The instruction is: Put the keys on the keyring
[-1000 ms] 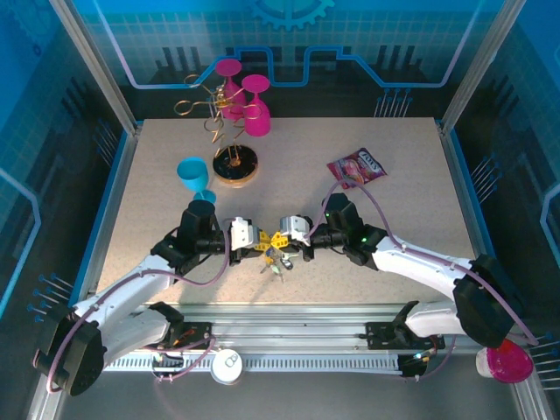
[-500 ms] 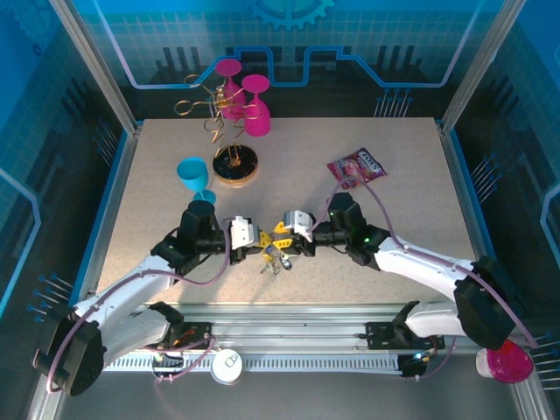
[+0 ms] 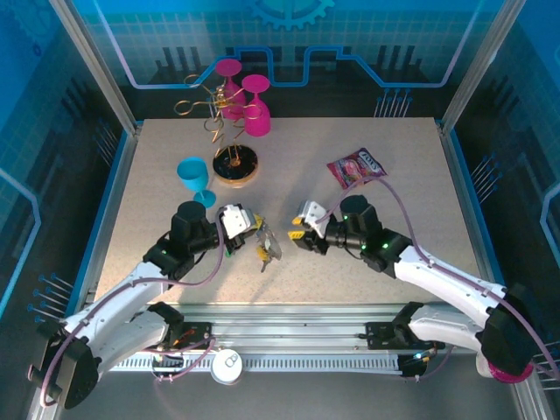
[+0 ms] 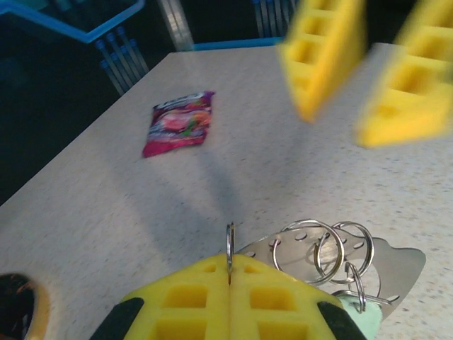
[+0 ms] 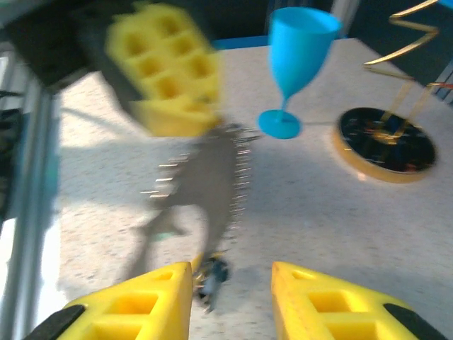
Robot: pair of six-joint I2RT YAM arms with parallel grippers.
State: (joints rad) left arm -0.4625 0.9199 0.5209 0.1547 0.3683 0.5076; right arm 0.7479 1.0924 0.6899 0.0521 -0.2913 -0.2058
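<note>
Right now your left gripper (image 4: 230,273) has its jaws pressed flat together, pinching the keyring (image 4: 230,244). The keyring stands edge-on, a thin metal line rising from the seam between them. Just beside that seam the keys (image 4: 393,265) bunch together: a flat silver blade, a pale green head at the lower edge, and several small silver rings (image 4: 318,248) overlapping across the blade. From above, the bunch sits just under and to the right of the left gripper, well above the table (image 3: 394,131). You cannot tell from these views whether each key is threaded on the loop.

Your right gripper (image 5: 232,278) has its jaws parted, with nothing between them. It faces the left gripper across a short gap, near the bunch but not touching it. In its wrist view the bunch is a blurred grey streak under the other gripper's yellow pad.

Farther out, a blue cup (image 5: 301,42) stands upright behind the left arm. Just beside it is a gold wire stand (image 3: 234,164) on a round black base. Two pink cups (image 3: 256,109) stand at the far edge behind that stand. A pink snack packet (image 4: 179,126) lies flat on the table beyond the right arm.
</note>
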